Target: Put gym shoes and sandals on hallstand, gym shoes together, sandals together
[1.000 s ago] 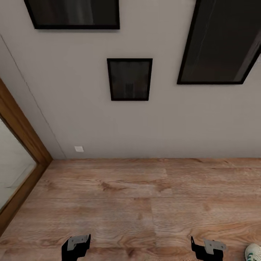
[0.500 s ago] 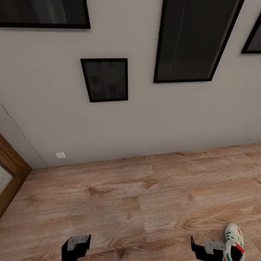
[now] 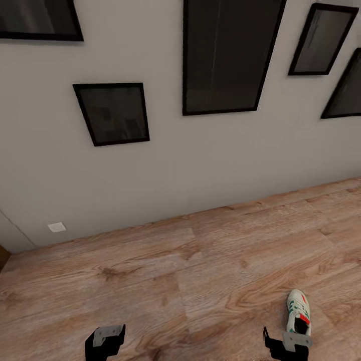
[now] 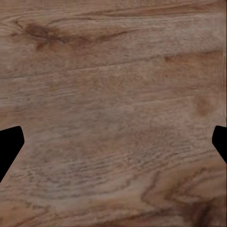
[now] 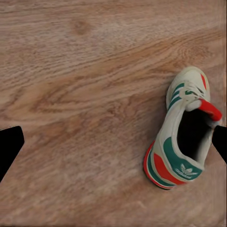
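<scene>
One gym shoe (image 3: 299, 310), white with green stripes and a red-orange heel and tongue, stands upright on the wood-plank corridor floor (image 3: 200, 271) near the lower right of the head view, toe toward the wall. My right gripper (image 3: 287, 344) hangs just short of its heel. In the right wrist view the shoe (image 5: 183, 132) lies beside the open right gripper (image 5: 113, 144), close to one finger, not between the fingers. My left gripper (image 3: 105, 339) hovers open over bare floor (image 4: 113, 94). The other gym shoe, the sandals and the hallstand are out of view.
A pale grey wall (image 3: 200, 165) rises a short way ahead, hung with several dark black-framed pictures (image 3: 113, 114). A small white wall plate (image 3: 56, 227) sits low on the wall at the left. A sliver of brown door frame (image 3: 3, 253) shows at the far left edge.
The whole head view has swung: wall, pictures and door frame slid left, so the camera turned right. The gym shoe has come fully into view. Both grippers hold the same place in the picture.
</scene>
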Motion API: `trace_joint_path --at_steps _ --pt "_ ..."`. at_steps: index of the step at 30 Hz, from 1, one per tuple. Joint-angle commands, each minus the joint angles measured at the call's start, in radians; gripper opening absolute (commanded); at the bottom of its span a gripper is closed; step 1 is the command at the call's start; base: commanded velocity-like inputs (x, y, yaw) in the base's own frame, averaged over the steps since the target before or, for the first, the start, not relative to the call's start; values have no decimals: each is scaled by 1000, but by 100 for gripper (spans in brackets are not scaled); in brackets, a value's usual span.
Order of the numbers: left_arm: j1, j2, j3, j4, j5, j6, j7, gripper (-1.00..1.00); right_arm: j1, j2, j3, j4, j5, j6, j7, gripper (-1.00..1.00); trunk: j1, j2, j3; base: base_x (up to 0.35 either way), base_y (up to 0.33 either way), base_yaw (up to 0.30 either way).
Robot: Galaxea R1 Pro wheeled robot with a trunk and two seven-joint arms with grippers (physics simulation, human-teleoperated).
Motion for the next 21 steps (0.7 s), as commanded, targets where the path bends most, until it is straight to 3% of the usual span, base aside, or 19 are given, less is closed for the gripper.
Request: trace_joint_path --at_steps 1,21 --pt "0 -1 9 0 -10 -3 -5 100 -1 0 9 0 -6 -2 -4 100 0 0 0 0 0 -279" --pt "0 -1 8 0 -11 -3 -5 100 -1 1 9 0 -6 -2 -4 100 0 0 18 0 0 -277"
